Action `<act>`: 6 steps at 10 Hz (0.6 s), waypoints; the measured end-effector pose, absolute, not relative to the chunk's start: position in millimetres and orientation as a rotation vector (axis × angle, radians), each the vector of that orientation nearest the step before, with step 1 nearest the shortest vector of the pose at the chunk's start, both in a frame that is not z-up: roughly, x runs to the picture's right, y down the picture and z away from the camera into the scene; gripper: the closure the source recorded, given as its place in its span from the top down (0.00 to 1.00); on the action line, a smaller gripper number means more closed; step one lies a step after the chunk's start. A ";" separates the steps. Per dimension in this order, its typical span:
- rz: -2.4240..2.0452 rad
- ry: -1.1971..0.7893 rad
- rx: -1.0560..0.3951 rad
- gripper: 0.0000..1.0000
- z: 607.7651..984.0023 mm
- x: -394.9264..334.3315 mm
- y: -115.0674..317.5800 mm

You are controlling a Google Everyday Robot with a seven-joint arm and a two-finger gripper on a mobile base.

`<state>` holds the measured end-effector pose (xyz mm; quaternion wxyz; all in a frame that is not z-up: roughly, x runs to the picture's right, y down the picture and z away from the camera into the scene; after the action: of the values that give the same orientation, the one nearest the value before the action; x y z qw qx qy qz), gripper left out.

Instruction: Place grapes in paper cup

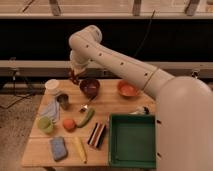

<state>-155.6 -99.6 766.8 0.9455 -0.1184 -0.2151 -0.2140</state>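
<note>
My gripper [74,78] hangs over the back left of the table, between the paper cup [52,86] and a dark bowl [90,87]. It is shut on a small dark red lump, the grapes [74,80], which hang above the tabletop. The white paper cup stands upright at the table's back left corner, just left of and below the gripper. The arm reaches across to the gripper from the lower right of the view.
On the wooden table [115,107] stand a metal cup [63,101], a light green cup [45,124], an orange fruit [69,124], a cucumber [86,117], a blue sponge [58,148], an orange bowl [127,89] and a green bin [132,140] at the front right.
</note>
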 end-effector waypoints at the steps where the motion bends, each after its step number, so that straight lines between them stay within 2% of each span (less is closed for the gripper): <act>1: -0.442 -0.438 -0.237 0.00 772.0 -162.5 -101.6; 6: -0.495 -0.484 -0.234 0.00 794.8 -245.4 -99.9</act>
<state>-245.4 -99.9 794.8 0.9341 -0.1142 -0.2364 -0.2421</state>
